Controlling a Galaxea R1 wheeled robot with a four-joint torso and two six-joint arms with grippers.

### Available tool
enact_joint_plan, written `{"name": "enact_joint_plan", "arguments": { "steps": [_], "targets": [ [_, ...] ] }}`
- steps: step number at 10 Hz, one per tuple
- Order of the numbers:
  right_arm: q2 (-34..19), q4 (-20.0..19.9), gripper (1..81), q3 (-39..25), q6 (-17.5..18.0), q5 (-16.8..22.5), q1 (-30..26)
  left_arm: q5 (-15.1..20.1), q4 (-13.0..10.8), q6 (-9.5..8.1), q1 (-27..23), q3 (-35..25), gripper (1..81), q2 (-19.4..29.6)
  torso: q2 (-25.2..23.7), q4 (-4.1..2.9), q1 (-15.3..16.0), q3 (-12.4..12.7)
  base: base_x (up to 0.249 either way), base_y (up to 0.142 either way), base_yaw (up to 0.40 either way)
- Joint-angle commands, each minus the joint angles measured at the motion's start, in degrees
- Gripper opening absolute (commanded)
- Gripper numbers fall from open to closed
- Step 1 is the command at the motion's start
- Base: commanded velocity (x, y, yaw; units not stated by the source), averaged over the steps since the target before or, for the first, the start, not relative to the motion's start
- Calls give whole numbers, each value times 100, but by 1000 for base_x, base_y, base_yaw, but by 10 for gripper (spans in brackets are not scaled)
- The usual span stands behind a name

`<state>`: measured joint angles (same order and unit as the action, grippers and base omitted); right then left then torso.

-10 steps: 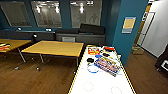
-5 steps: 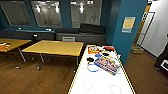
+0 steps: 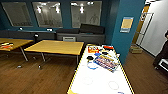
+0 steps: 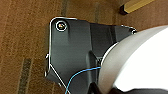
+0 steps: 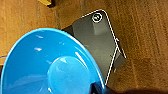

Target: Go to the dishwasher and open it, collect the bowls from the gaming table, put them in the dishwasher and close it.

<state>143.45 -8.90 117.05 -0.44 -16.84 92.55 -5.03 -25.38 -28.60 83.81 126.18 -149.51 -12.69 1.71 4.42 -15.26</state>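
A white-topped long table (image 3: 100, 80) with yellow edging runs away from the robot in the head view; near its far end lie a colourful flat box (image 3: 106, 62), a blue ring (image 3: 92, 66), an orange-red packet (image 3: 93, 49) and some small dark objects, while the near part carries faint ring outlines. To its left stand two yellow-topped wooden tables (image 3: 56, 47) on a brown wood floor (image 3: 35, 77), with dark teal walls and windows behind, and a low dark cabinet (image 3: 82, 37) along the back wall. At the right edge of that view part of a person (image 3: 163, 53) in dark clothes is visible. In the left wrist view a white round bowl (image 4: 140, 62) sits close against the camera over the wood floor; in the right wrist view a glossy blue bowl (image 5: 50, 65) sits likewise. Whether either gripper is open or closed on its bowl I cannot tell. The dishwasher cannot be picked out anywhere here.
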Motion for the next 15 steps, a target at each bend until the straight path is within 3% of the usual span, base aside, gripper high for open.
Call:
{"name": "enact_joint_plan", "arguments": {
  "steps": [1,8,12,15],
  "targets": [
    [-147,152,10,1,-18,304,-83,178,-81,56,-167,258,10,-80,0,0,0,0,-129,0,0],
    [266,152,10,572,-9,435,-56,161,-81,179,-53,987,10,-493,0,0,-2,0,-134,0,0],
    [-40,152,10,607,26,444,-56,178,-81,170,-27,1196,10,-511,0,0,-2,0,-141,0,0],
    [-85,143,10,835,53,532,-109,187,-81,170,26,1875,10,-827,-2,0,-5,0,-141,0,0]
  ]
}}
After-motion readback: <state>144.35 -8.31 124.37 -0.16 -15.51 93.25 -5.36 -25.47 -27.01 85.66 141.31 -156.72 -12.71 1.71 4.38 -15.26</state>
